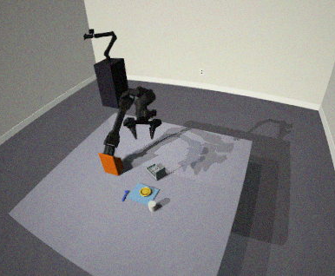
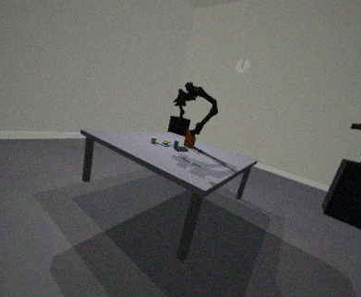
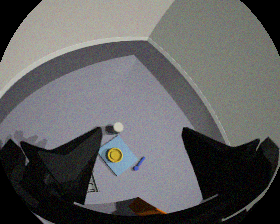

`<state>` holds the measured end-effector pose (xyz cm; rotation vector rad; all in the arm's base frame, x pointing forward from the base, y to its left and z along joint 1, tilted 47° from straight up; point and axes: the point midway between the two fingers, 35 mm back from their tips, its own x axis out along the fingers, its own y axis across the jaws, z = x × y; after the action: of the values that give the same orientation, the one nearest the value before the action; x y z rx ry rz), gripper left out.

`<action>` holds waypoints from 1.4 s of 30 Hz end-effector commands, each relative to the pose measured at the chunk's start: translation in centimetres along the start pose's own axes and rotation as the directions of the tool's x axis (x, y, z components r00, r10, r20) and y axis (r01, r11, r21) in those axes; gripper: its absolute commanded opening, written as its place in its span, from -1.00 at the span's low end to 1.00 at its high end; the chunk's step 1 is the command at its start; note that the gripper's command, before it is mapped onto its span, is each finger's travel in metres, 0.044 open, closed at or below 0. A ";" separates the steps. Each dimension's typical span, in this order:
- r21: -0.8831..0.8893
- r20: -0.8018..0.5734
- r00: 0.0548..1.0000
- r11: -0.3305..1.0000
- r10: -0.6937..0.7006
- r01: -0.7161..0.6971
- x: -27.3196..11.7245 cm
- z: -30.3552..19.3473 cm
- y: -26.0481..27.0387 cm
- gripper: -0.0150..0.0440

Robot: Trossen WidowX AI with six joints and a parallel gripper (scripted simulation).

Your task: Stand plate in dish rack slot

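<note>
Top view: plate flat on its mat, hand high above and empty

The plate (image 1: 145, 191) is a small yellow disc lying flat on a light blue mat (image 1: 136, 195) on the table (image 1: 62, 204). Being round, it has no long axis to line up with; what matters is that it lies face-up, so only its rim offers a grip. Just behind it, toward the arm's orange base (image 1: 110, 163), stands the grey dish rack (image 1: 156, 171), near the mat but apart from it. A white cup (image 1: 152, 206) sits just beside the mat's front corner, and a small blue utensil (image 1: 125, 195) lies off the mat's left edge.

The hand (image 1: 143, 128) hangs well above the table with its fingers spread wide and nothing between them. From it the plate lies below and forward, past the rack; in the wrist view the plate (image 3: 114, 155) shows low between the two dark fingers, left of centre. The coming move is judged to be a descent out over the rack toward the plate's rim.

No brand, label or readable writing shows anywhere.
</note>
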<state>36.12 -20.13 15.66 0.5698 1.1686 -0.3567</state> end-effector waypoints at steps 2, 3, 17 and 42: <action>-0.090 -0.130 0.990 0.994 0.048 -0.060 3.3 -1.8 0.2 0.86; -0.108 -0.155 0.986 0.991 0.058 -0.076 3.9 -2.2 0.2 0.86; -0.258 -0.477 0.853 0.894 0.213 -0.367 11.2 -8.3 1.1 0.86; -0.221 -0.685 0.628 0.716 0.370 -0.663 22.2 -21.7 6.8 0.86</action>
<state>32.50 -5.02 -6.49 0.5784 1.5332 0.6634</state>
